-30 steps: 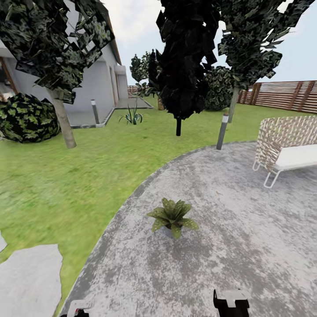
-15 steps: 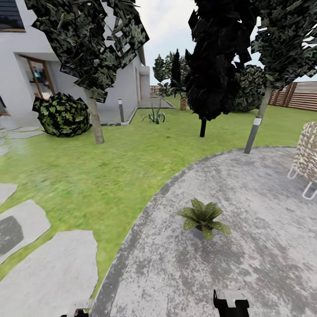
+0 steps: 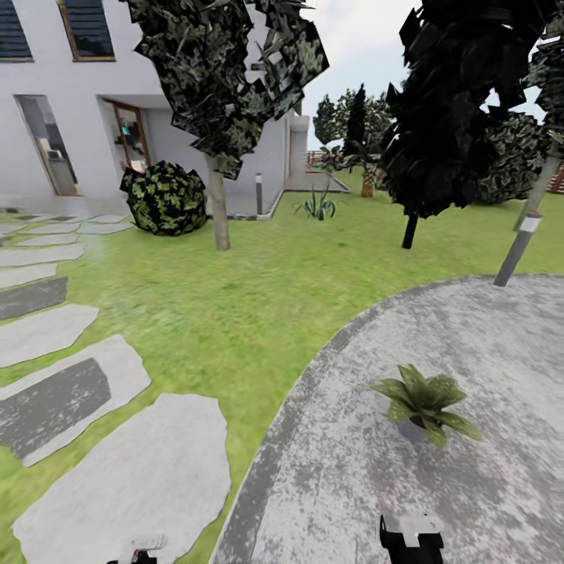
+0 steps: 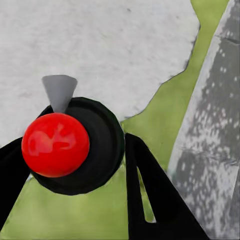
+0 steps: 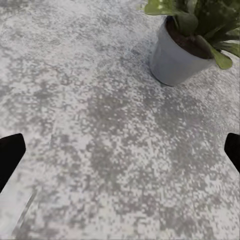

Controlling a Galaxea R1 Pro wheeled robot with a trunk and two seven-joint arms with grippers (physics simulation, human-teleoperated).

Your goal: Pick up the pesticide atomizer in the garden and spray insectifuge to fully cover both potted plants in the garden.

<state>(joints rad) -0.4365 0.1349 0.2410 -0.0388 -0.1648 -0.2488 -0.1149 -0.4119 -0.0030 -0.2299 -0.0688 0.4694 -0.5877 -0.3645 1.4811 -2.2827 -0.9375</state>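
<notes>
Where the head view looks down over the garden, one potted plant (image 3: 424, 401) sits on the round stone patio (image 3: 486, 352), ahead of the right claw (image 3: 410, 536) and a little to its right. The left claw (image 3: 138, 548) hangs over one of the pale stepping stones (image 3: 133, 478); about ten of these curve across the lawn (image 3: 235, 305) toward the white house (image 3: 70, 94). Three dark trees, one round bush (image 3: 163, 197) and two bollard lamps (image 3: 517, 247) stand farther off.

In the left wrist view, the left claw (image 4: 75, 165) is clamped on the pesticide atomizer (image 4: 75, 145), seen end-on with a red cap and grey nozzle.

In the right wrist view, the right claw (image 5: 120, 150) has its two fingertips (image 5: 10, 152) wide apart, one grey-potted plant (image 5: 187, 40) beyond them on the patio.
</notes>
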